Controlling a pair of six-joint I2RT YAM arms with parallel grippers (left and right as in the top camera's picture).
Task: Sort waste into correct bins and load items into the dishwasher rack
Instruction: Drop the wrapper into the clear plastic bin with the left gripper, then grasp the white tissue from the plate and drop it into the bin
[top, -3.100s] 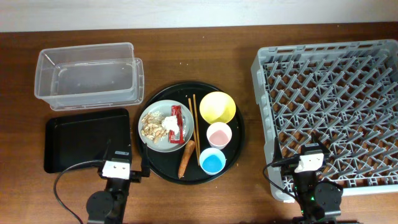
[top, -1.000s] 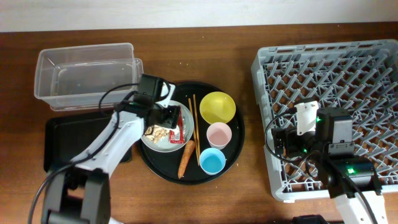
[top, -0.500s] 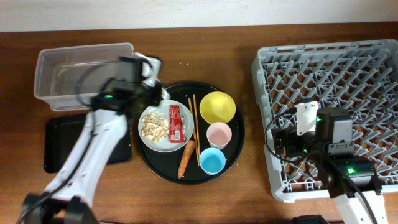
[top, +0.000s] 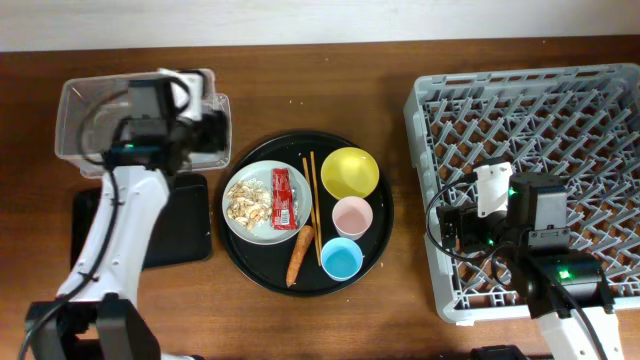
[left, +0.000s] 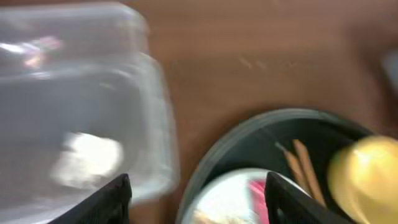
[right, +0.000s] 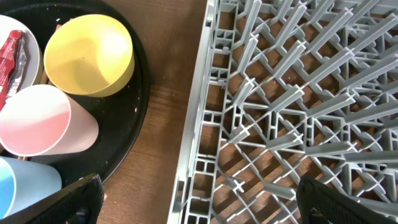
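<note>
Right gripper (right: 202, 208): jaws spread wide with nothing between them, above the near-left edge of the dishwasher rack (top: 540, 110).
Carrot (top: 300, 255): on the round black tray (top: 375, 245), long axis near–far, near end a little left.
Red wrapper (top: 281, 196): flat on the plate (top: 258, 232), long axis near–far, with food scraps (top: 245, 203) just to its left.
Chopsticks (top: 312, 190): side by side, pointing near–far, right of the plate.
Left gripper (left: 198, 186): fingers apart and empty, over the clear box (top: 80, 130).
Tissue (left: 87, 158): a blurred white lump inside the clear box.
</note>
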